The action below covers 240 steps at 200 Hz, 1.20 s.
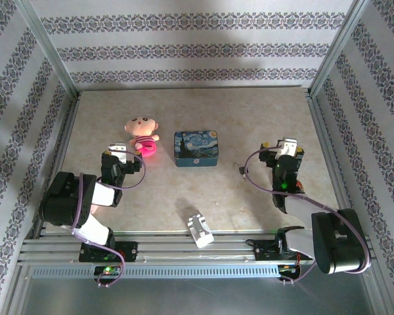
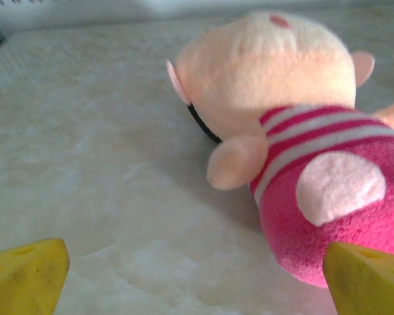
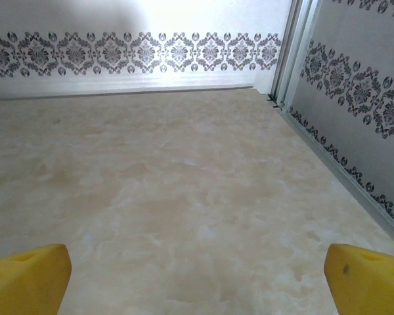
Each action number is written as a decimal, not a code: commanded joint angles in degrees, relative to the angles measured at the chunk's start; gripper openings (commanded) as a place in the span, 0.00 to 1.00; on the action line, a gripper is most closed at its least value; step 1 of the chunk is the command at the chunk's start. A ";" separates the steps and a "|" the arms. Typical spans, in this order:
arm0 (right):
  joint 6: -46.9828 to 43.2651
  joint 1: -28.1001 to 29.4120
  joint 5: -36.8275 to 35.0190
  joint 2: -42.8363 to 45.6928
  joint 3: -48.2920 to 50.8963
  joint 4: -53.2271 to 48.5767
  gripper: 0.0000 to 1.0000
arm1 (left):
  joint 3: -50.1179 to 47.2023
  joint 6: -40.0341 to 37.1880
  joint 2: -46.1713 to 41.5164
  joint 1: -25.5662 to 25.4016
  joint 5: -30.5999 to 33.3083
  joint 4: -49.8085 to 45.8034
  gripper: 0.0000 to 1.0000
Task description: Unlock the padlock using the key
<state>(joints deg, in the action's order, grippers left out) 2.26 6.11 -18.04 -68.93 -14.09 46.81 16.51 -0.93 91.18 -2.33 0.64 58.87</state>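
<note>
Your left gripper [image 2: 197,281] and right gripper [image 3: 197,279] hang spread wide — swing the left carelessly and you shove the doll [image 2: 302,164] just ahead.

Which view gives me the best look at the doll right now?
Left wrist: the doll is close up, lying down, striped pink body and head clear. The top view has it whole but small, left of the tin. The right wrist camera faces table and wall.
</note>
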 commanded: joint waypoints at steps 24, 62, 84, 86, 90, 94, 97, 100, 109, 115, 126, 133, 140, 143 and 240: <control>-2.30 -0.17 2.77 -7.75 -0.47 9.70 0.98 | 5.46 1.37 0.08 4.61 -8.77 -4.01 0.99; -2.44 -0.48 4.45 -19.64 -2.13 18.42 0.98 | 5.46 1.30 -0.03 4.61 -8.30 -4.05 0.99; 0.08 -1.72 2.58 -18.55 -5.26 9.71 0.98 | 5.28 1.49 -0.03 4.61 -7.82 -3.77 0.99; 0.45 -2.11 2.95 -18.53 -5.25 9.20 0.98 | 5.28 1.46 -0.01 4.61 -7.89 -3.81 0.99; 1.03 -3.06 4.60 -18.44 -5.25 9.18 0.98 | 5.41 1.32 -0.03 4.61 -8.16 -3.91 0.99; 1.44 -3.83 6.21 -18.51 -5.27 9.53 0.98 | 5.50 1.26 0.02 4.61 -8.23 -4.09 0.99; 1.57 -4.10 6.93 -18.58 -5.25 9.84 0.98 | 5.54 1.26 -0.03 4.61 -8.42 -4.19 0.99; 1.49 -4.17 7.43 -18.61 -5.25 10.02 0.98 | 5.50 1.21 -0.03 4.61 -8.41 -4.21 0.99; -0.11 -4.34 12.49 -18.86 -5.27 9.51 0.98 | 5.46 1.23 0.07 4.61 -8.39 -4.04 0.99; -1.83 -4.43 18.06 -18.99 -7.07 8.78 0.98 | 5.46 1.23 -0.02 4.61 -8.38 -4.11 0.99; -2.24 -5.00 21.21 -18.44 -6.40 9.09 0.98 | 5.46 1.18 -0.03 4.57 -8.47 -4.12 0.99; -2.09 -5.29 22.05 -18.57 -6.40 9.32 0.98 | 5.50 1.14 -0.03 4.61 -8.55 -4.12 0.99; -2.02 -5.40 22.24 -18.61 -6.39 9.44 0.98 | 5.52 1.11 -0.03 4.61 -8.60 -4.14 0.99; -2.08 -5.41 22.26 -18.61 -6.39 9.44 0.98 | 5.54 1.18 -0.03 4.60 -8.56 -4.14 0.99; -0.68 -5.36 17.91 -18.85 -7.27 8.21 0.98 | 5.55 1.17 -0.01 4.61 -8.55 -4.20 0.99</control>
<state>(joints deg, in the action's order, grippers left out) 1.15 1.23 -0.95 -88.53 -20.25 54.63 21.89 -0.01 91.29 1.93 -7.11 55.64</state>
